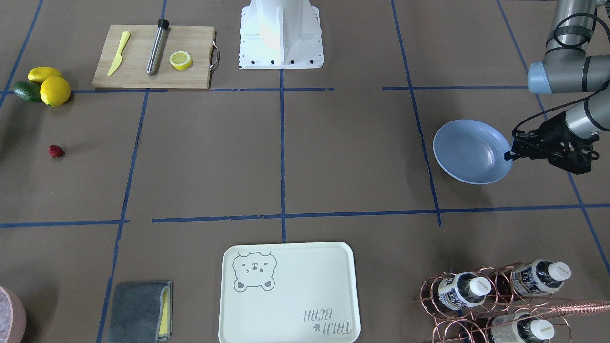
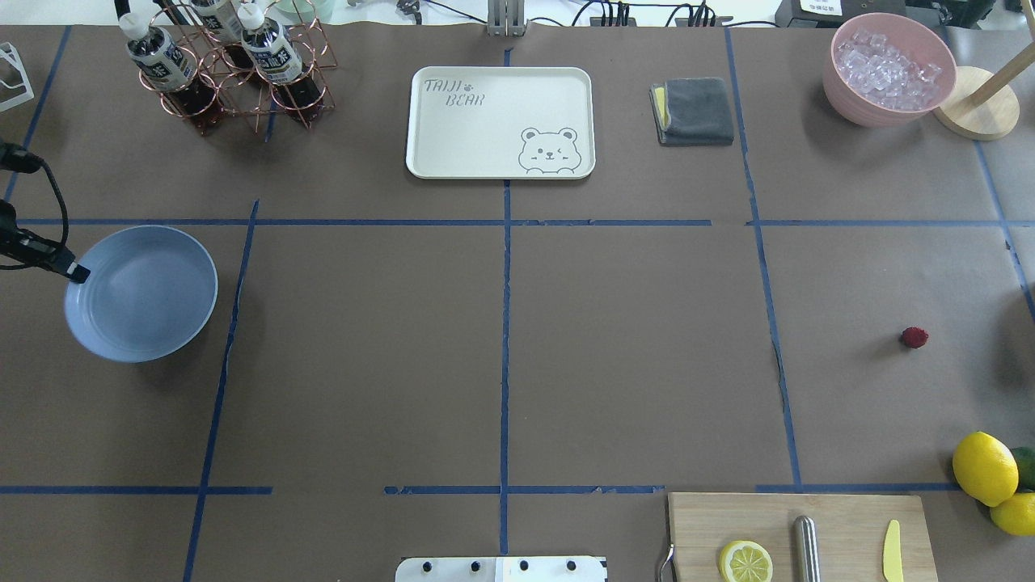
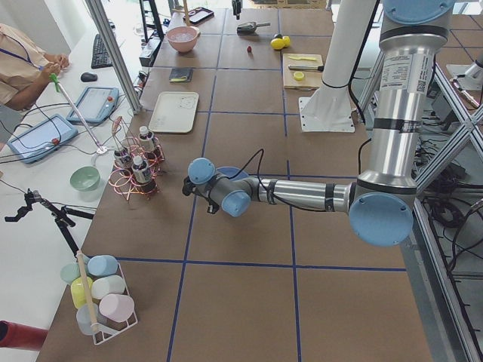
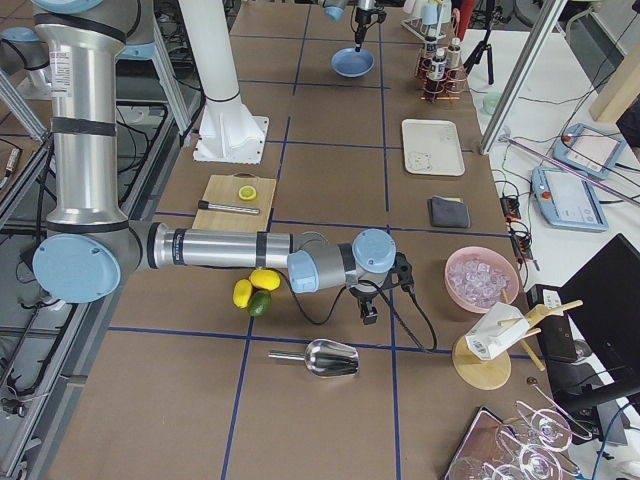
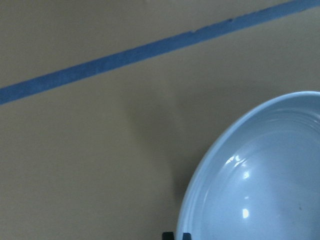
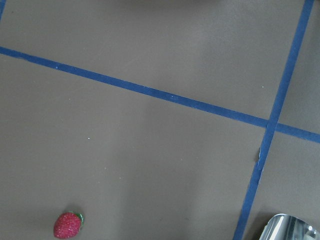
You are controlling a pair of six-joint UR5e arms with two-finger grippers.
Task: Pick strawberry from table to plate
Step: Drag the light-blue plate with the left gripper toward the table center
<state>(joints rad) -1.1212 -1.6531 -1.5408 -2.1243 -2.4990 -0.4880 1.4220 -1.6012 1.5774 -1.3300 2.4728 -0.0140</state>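
**Berry untouched, plate at the far end of the table**

The small dark-red, bumpy strawberry (image 2: 914, 337) lies on the brown paper-covered table (image 2: 631, 364) with its blue tape grid. It is at the robot's right end, near the yellow lemons (image 2: 984, 467). It is well apart from the round, glossy light-blue plate (image 2: 141, 293), which is held empty in the air at the left end.

The right gripper (image 4: 369, 316) hangs over the table near the berry. It shows only in the side view, with its fingers wide open. The left gripper (image 1: 511, 154) has its fingers drawn narrow, with the tips at the plate's rim. They pinch the rim.

In the right wrist view the strawberry sits in the bottom-left corner, so the gripper looks off-centre. A straight descent from there would probably miss or clip the berry, and the roundish fruit could roll away. Small as it is, it might also slip from between the fingers. The carry spans the whole table, so the right arm may be stretched. The left gripper at the rim could block the drop or nudge the plate.

A shiny metal scoop (image 6: 290, 227) is cut off by the right wrist frame. The left wrist view shows only part of the plate and two tiny dark tips. The overhead view cuts off most of the left gripper. In the right-side view the berry cannot be made out.
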